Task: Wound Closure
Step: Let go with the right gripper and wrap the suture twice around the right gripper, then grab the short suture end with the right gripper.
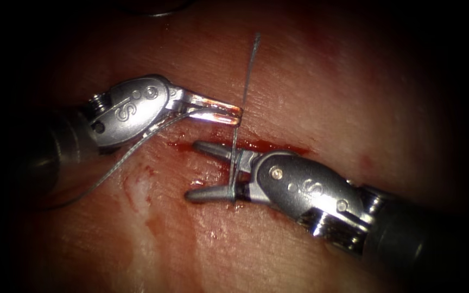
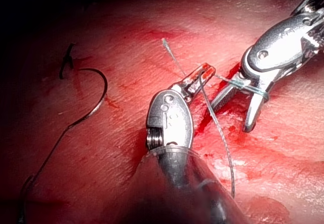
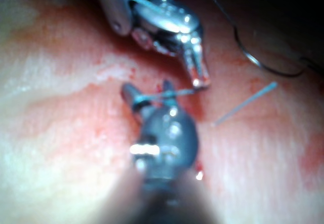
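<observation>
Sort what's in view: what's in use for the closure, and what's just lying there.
In use: left tool, shut on the thread; right tool, open, thread looped around its jaws; the cut in the tissue.
Lying about: needle, free on the tissue; red fluid.

The left tool (image 1: pixel 229 115) sat above the cut (image 1: pixel 245 145), holding the thread (image 1: pixel 245 81) at its tip. The right tool (image 1: pixel 204 171) lay below, jaws spread, one across the cut and one under it, thread wrapped around both. The needle (image 2: pixel 93 95) lay on the tissue (image 1: pixel 310 81), well apart from both tools.
</observation>
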Robot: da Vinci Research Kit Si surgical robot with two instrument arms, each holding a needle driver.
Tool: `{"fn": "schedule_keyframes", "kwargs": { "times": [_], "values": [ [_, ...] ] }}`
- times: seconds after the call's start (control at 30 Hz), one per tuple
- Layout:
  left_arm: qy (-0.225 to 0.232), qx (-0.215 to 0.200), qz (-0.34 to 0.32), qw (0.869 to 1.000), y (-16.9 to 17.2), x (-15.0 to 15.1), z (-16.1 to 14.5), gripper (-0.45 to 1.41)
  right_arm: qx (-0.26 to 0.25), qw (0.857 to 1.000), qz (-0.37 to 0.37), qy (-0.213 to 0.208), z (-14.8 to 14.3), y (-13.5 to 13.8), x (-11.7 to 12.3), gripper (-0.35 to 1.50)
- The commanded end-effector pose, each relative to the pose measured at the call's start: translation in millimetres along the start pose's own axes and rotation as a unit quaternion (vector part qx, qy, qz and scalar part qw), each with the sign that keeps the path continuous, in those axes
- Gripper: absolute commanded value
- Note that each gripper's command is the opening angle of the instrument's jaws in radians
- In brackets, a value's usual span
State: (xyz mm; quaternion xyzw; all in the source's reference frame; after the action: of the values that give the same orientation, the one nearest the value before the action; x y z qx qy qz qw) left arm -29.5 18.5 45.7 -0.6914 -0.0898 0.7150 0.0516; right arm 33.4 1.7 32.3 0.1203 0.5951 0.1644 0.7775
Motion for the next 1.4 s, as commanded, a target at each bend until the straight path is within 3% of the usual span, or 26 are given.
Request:
{"fn": "schedule_keyframes", "kwargs": {
  "times": [0.03,0.47,1.03,1.4],
  "values": [
    [0.0,-0.001,0.004,1.0,-0.7,-0.7,0.4,-0.45,0.001,1.0,-0.004,0.004,0.7,0.5,0.4,0.51],
    [-0.006,0.005,0.013,1.0,-0.2,-3.0,-0.3,-0.45,-0.002,0.999,-0.006,0.04,0.3,0.4,0.8,0.49],
    [-0.006,0.001,0.02,1.0,2.5,-3.3,-0.8,-0.45,-0.107,0.988,0.036,0.107,-3.2,4.9,-0.3,0.41],
    [-0.004,-0.002,0.021,1.0,2.8,-3.2,-0.4,-0.45,-0.137,0.976,0.107,0.133,-3.0,5.8,-0.8,0.34]
  ]
}}
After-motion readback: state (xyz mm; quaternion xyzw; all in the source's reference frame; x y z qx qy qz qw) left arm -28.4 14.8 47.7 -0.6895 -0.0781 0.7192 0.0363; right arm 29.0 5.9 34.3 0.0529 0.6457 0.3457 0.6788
